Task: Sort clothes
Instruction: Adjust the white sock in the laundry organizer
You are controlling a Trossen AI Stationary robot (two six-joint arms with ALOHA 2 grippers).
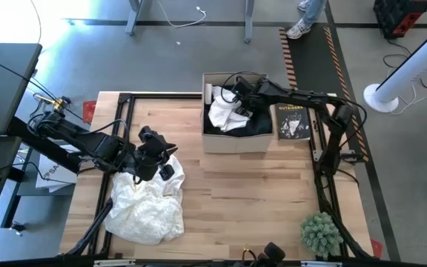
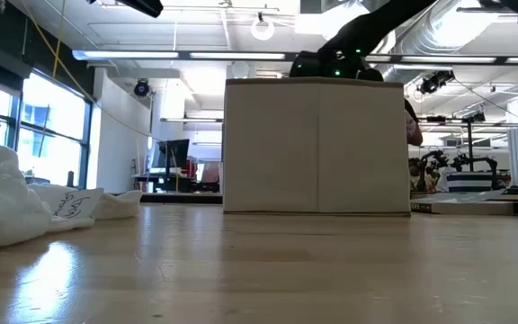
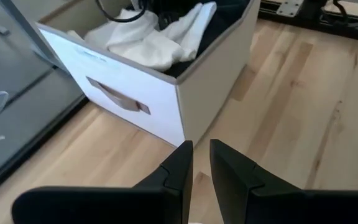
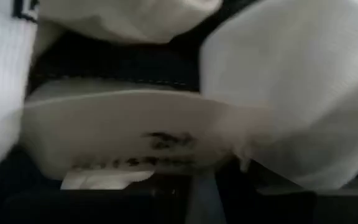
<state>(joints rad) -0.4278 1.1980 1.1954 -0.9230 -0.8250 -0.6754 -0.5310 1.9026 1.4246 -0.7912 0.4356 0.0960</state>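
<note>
A white box (image 1: pixel 236 142) stands at the table's far right of centre and holds a white garment (image 1: pixel 227 115) lying on a black garment (image 1: pixel 262 127). My right gripper (image 1: pixel 233 99) reaches down into the box among these clothes. Its wrist view shows white cloth (image 4: pixel 123 143) with dark print over dark cloth (image 4: pixel 117 62), very close. A crumpled white garment (image 1: pixel 148 208) lies on the table at the near left. My left gripper (image 1: pixel 154 157) hovers above its far edge, slightly open and empty, pointing toward the box (image 3: pixel 135 106).
A black book with yellow lettering (image 1: pixel 292 121) lies right of the box. A green spiky plant (image 1: pixel 321 233) stands at the near right corner. A black frame (image 1: pixel 325 185) runs along the table's edges. A person's shoe (image 1: pixel 299 30) shows on the floor beyond.
</note>
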